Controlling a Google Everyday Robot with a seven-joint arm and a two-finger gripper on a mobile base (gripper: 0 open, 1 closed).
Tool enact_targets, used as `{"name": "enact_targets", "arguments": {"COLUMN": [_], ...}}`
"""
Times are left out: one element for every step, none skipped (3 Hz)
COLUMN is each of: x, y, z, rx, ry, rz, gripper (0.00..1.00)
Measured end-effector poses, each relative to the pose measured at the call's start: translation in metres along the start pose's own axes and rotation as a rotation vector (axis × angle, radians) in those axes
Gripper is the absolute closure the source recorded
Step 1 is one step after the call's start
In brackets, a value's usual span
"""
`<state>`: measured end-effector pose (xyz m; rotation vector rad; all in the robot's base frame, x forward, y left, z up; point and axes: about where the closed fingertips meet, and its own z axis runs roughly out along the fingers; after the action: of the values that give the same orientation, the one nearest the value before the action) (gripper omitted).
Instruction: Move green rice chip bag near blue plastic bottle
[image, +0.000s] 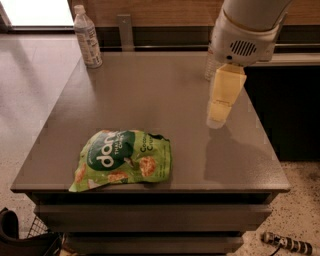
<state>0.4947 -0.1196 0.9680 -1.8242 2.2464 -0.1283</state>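
End effector (216, 119) pointing down over table (150, 85)

View count: one camera view is covering the whole scene.
Vantage: the camera is looking from above and just in front of the near edge of the counter (165, 90), tilting steeply downward.
Facing: it is pointing across the counter toward the wood-panelled wall (165, 10) on the far side.
Nearness: it is sitting close; the counter is filling most of the frame, with floor (30, 75) showing at left and lower right.
Near field: the green rice chip bag (122, 160) is lying closest to the lens.
Far field: the blue plastic bottle (87, 37) is standing at the far left corner.
Tool: the tool (216, 120) is hanging below the arm housing (245, 35), over the counter's right half; the top edge is cropping the housing.
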Motion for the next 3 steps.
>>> {"name": "enact_targets", "arguments": {"x": [-0.036, -0.067, -0.102], "y": [0.035, 0.071, 0.098], "z": [0.015, 0.038, 0.065], "rx": [-0.021, -0.075, -0.157], "ry": [0.006, -0.020, -0.068], "rz": [0.000, -0.018, -0.055], "gripper": [0.00, 0.00, 0.00]}}
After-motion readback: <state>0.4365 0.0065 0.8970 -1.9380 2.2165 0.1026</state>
